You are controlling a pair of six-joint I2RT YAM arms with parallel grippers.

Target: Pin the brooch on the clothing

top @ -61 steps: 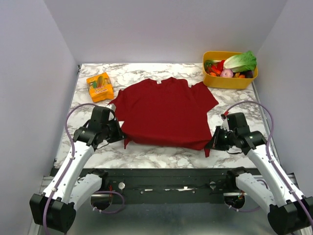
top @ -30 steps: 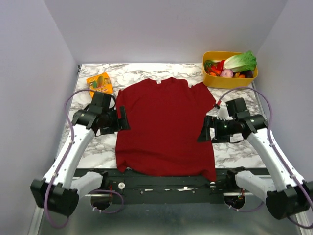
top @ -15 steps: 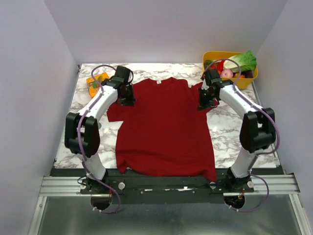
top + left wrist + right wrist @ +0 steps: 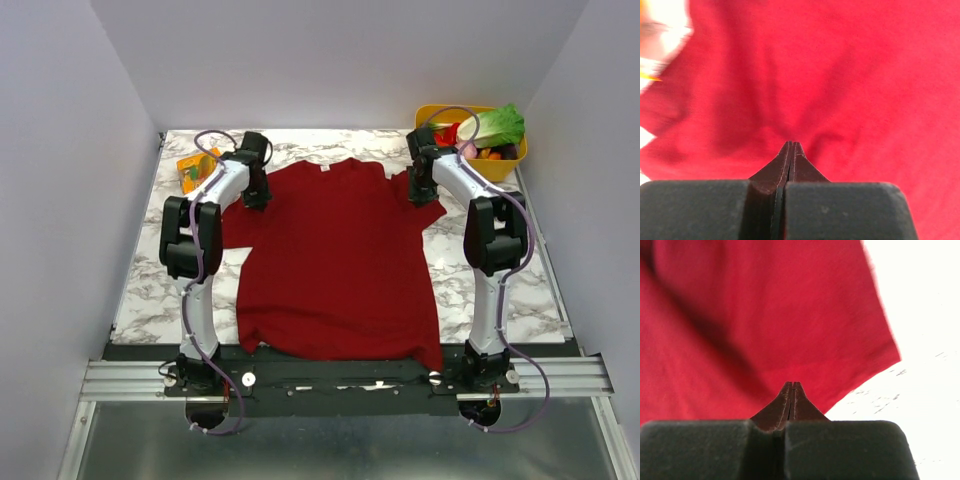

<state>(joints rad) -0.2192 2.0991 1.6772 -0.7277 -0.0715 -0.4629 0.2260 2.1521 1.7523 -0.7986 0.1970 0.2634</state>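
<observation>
Jaws on both arms are closed, tips meeting with no gap.

Left gripper (image 4: 257, 190): arm stretched to the far side of the table (image 4: 470, 275), tips down on the shirt (image 4: 335, 260) at its left shoulder, where the sleeve begins. In the wrist view the fingertips (image 4: 788, 150) touch red cloth and creases run in toward them, but no fabric is held there. A blurred orange and white patch shows in the upper left corner of that view.

Right gripper (image 4: 420, 190): arm likewise stretched far out, tips on the right sleeve. In the wrist view the fingertips (image 4: 788, 390) sit over red cloth just inside the sleeve hem, with bare table to the right. One dark fold leads to the tips. I cannot tell whether cloth is caught between them.

Shirt: lies spread flat at the middle of the table, collar toward the far edge, white label (image 4: 324, 171) at the collar, bottom hem reaching the near edge.

Brooch: cannot be made out in any view.

Other items: orange box (image 4: 190, 172) at far left, just beside the left arm. Yellow bin (image 4: 505, 165) at the far right corner holds vegetables, a lettuce (image 4: 497, 124) on top.
</observation>
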